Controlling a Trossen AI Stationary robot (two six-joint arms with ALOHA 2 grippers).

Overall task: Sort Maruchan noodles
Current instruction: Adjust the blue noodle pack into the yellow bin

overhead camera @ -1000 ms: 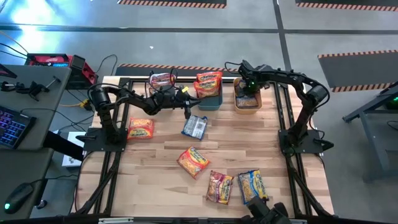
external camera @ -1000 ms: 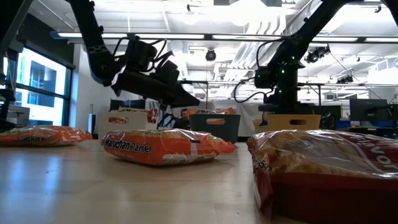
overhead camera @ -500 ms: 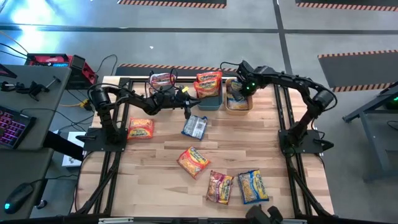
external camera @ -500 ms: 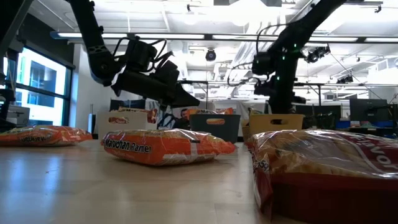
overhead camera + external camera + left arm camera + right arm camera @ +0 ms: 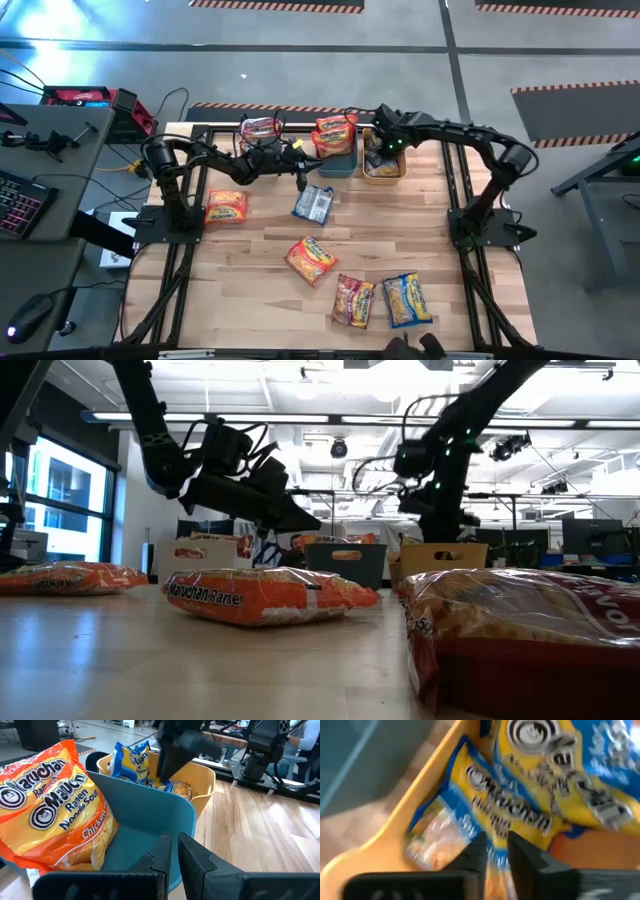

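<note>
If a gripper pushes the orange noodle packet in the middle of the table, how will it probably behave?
The orange noodle packet lies flat on the wooden table, so it should slide rather than roll. Its glossy wrapper looks slippery. The crinkly plastic probably dents easily.

Seen from directly overhead, the high camera takes in the whole wooden table (image 5: 380, 230), both arms and the grey floor around it. The low camera sits at table-top height, looking level across the boards toward the room's ceiling lights, with an orange noodle packet (image 5: 265, 596) close before the lens. The left wrist camera peers past its own dark fingers (image 5: 162, 857) at the teal bin (image 5: 150, 827) and the yellow bin (image 5: 202, 782) beyond. The right wrist camera hangs very near that same yellow bin (image 5: 395, 825), filling its view with blue-and-yellow packets (image 5: 520, 815). All four views share the bins along the table's far edge.
</note>
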